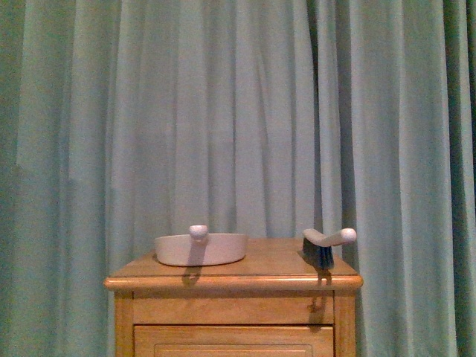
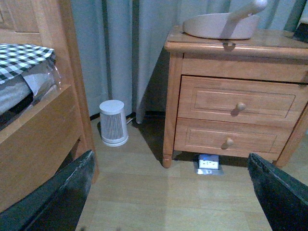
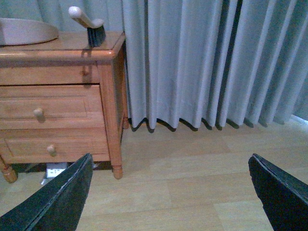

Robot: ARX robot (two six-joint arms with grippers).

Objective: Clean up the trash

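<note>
The trash is out of view in every frame. A pale pinkish-grey dustpan (image 1: 201, 249) rests on the wooden nightstand (image 1: 234, 282), and a hand brush (image 1: 327, 245) with dark bristles stands at its right end. The left wrist view shows the same dustpan (image 2: 221, 24), and the right wrist view shows the brush (image 3: 89, 21). My left gripper (image 2: 171, 202) is open low over bare wooden floor in front of the nightstand. My right gripper (image 3: 171, 197) is open over the floor, off the nightstand's brush side. Neither gripper holds anything, and neither arm appears in the front view.
A wooden bed frame (image 2: 43, 120) with checked bedding stands beside the nightstand. A small white ribbed appliance (image 2: 114, 122) sits on the floor between them. A small box (image 2: 208, 163) lies under the nightstand. Grey-green curtains (image 3: 207, 62) hang to the floor behind.
</note>
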